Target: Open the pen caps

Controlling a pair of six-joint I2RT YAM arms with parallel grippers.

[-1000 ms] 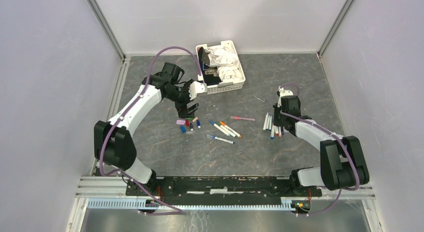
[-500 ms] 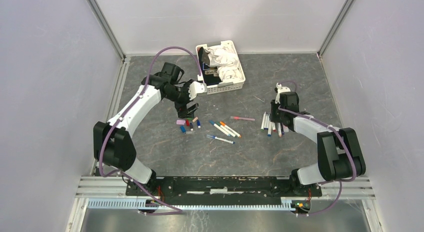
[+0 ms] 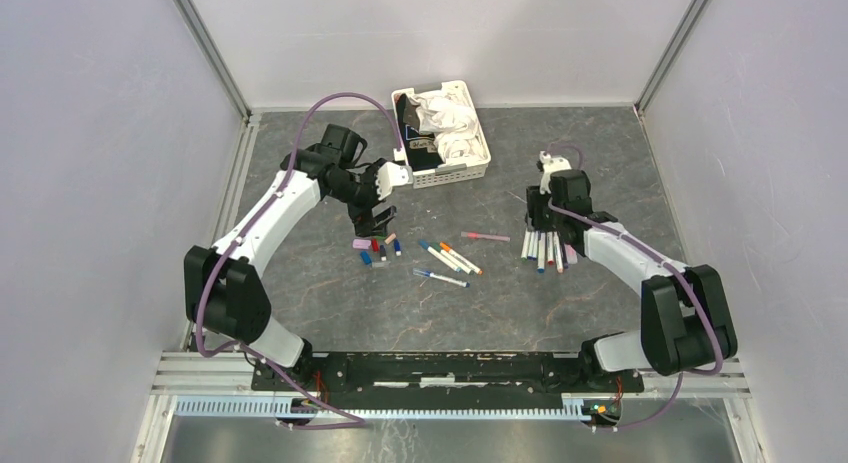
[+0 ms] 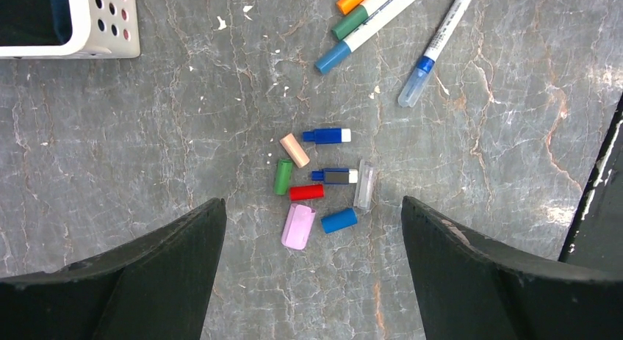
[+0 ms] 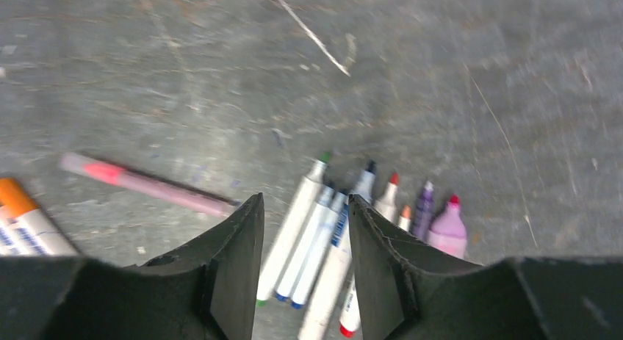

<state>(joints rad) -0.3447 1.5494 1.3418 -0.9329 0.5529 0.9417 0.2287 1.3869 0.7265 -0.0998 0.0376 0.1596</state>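
A cluster of loose pen caps (image 3: 377, 247), pink, red, green, blue and peach, lies left of centre. My left gripper (image 3: 372, 220) hangs open and empty just above it; in the left wrist view the caps (image 4: 321, 186) lie on the table between my spread fingers (image 4: 312, 208). Three capped pens (image 3: 452, 257) and a fourth (image 3: 440, 277) lie mid-table. A row of uncapped pens (image 3: 545, 249) lies at the right. My right gripper (image 3: 541, 219) hovers over their far ends, open and holding nothing; the white barrels (image 5: 308, 230) show through the gap of my right gripper (image 5: 303, 208).
A white slotted basket (image 3: 455, 173) with crumpled cloth stands at the back centre; its corner shows in the left wrist view (image 4: 110, 31). A pink pen (image 3: 486, 237) lies alone between the two pen groups, also in the right wrist view (image 5: 147, 182).
My right gripper has moved away from me and slightly left, staying over the far ends of the uncapped pens. The left arm has not moved.
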